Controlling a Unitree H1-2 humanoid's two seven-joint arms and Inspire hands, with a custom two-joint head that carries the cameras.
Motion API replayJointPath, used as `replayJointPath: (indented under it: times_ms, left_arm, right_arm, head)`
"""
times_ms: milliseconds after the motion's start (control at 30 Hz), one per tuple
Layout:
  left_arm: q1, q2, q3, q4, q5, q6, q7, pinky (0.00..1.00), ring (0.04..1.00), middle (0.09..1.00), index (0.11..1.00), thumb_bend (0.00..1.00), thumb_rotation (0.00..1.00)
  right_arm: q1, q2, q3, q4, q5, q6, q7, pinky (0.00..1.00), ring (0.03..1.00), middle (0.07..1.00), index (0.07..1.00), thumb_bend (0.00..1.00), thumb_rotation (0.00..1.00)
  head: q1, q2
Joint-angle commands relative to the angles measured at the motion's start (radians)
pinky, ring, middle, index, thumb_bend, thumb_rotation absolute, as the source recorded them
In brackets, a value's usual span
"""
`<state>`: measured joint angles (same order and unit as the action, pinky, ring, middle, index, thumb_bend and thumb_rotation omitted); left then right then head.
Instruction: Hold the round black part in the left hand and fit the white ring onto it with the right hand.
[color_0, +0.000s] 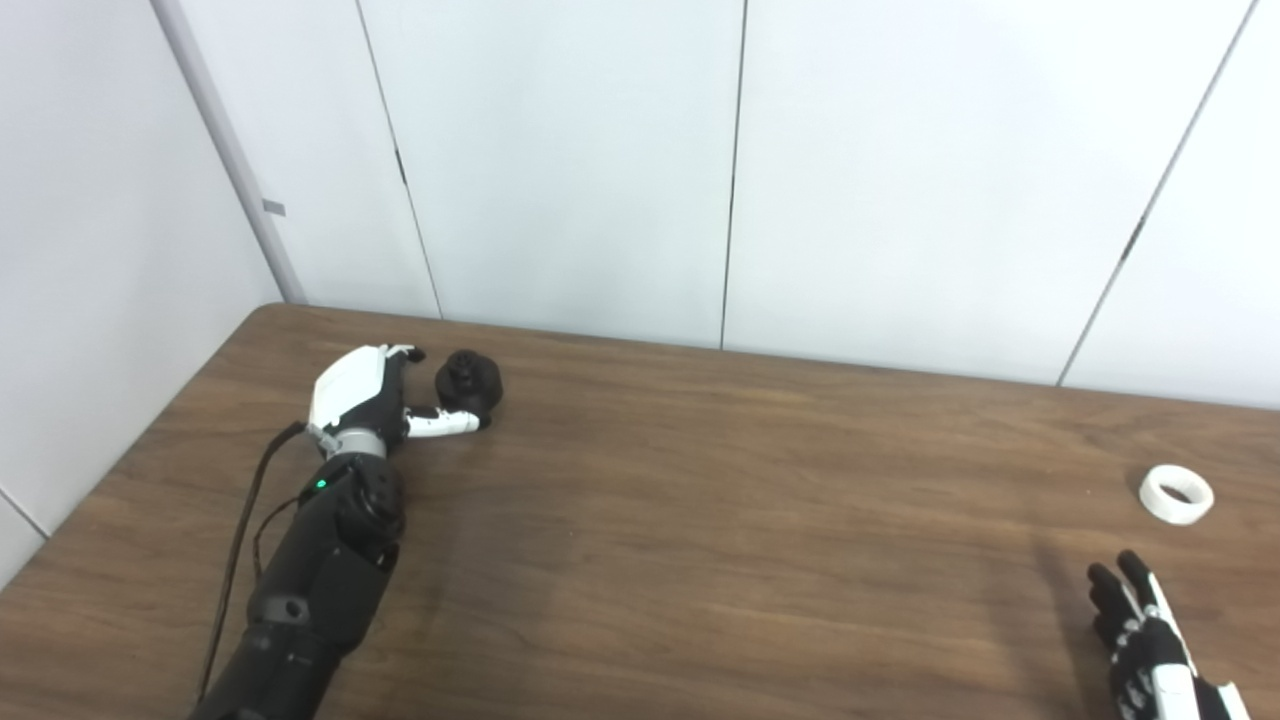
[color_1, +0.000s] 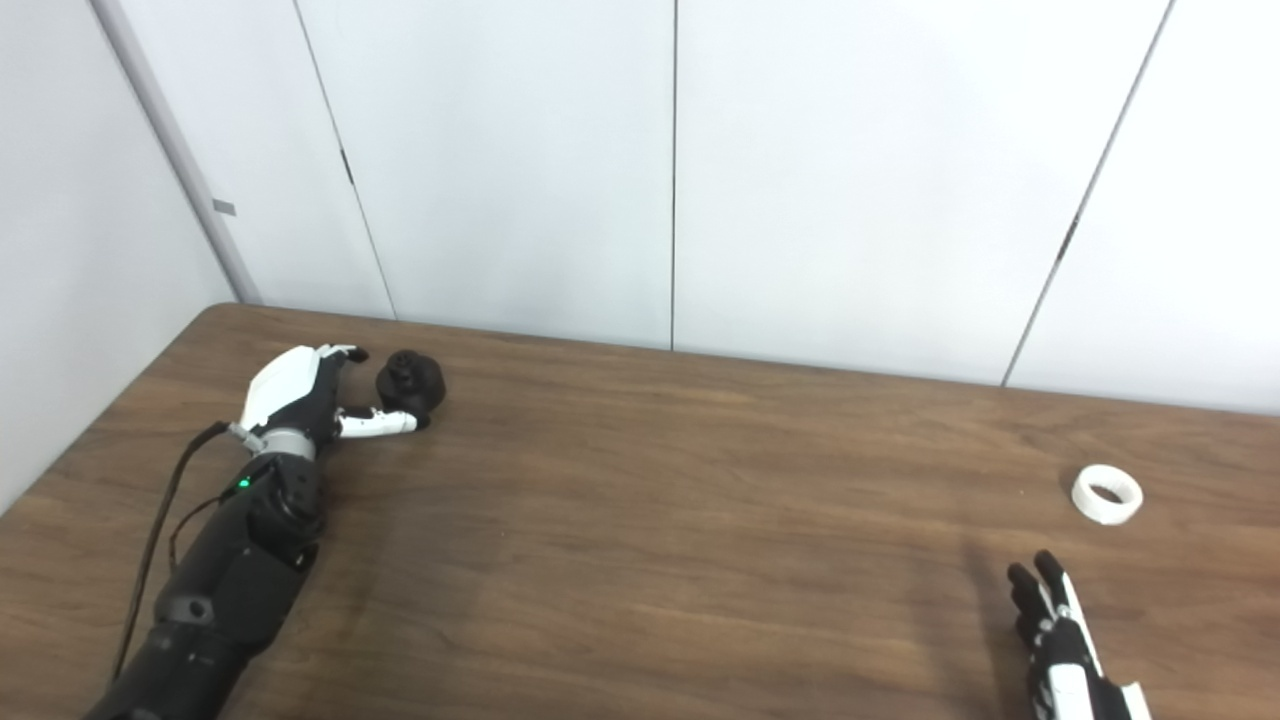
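Right hand (color_0: 1150, 640) near white ring (color_0: 1177, 494) (apart)

Round black plastic part (color_0: 468, 382); white plastic ring (color_0: 1177, 494); brown wood-grain table (color_0: 700, 520). Left hand (color_0: 365, 400) white back w/ black fingertips; right hand (color_0: 1145, 640) black & white. Pale grey wall panels (color_0: 560, 160).

We see a brown wood-grain worktop (color_0: 700, 520) set against pale wall panels (color_0: 560, 160) divided by thin dark seams.
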<state>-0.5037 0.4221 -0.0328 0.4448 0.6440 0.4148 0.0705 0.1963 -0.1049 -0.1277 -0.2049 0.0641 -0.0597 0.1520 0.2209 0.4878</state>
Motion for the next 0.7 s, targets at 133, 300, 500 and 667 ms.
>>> replayJointPath:
  times_ms: [133,300,500,667]
  left_arm:
    - [-0.086,0.046,-0.03,0.026,0.001,-0.01,0.02,1.0,1.0,0.946,0.852,0.95,0.38]
    - [-0.113,0.058,-0.076,0.062,0.008,-0.016,0.015,1.0,1.0,0.948,0.854,0.95,0.4]
    - [-0.133,0.055,-0.084,0.075,-0.037,-0.037,-0.007,1.0,1.0,0.953,0.834,0.93,0.34]
    - [-0.143,0.047,-0.091,0.093,-0.062,-0.049,-0.01,1.0,0.985,0.941,0.808,0.94,0.33]
  right_arm:
    - [0.066,0.0,0.017,-0.004,0.003,0.007,-0.004,1.0,0.985,0.958,0.987,0.42,1.0]
    - [0.065,-0.003,0.019,0.003,-0.002,-0.005,-0.005,1.0,0.988,0.959,0.988,0.43,1.0]
    - [0.064,-0.001,0.02,0.004,-0.008,-0.005,-0.01,1.0,0.983,0.947,0.981,0.43,1.0]
    - [0.064,-0.002,0.022,-0.001,-0.015,-0.002,-0.014,1.0,0.981,0.946,0.98,0.44,1.0]
  head:
    - [-0.004,0.004]
    - [-0.008,0.002]
    - [-0.011,0.003]
    - [-0.013,0.004]
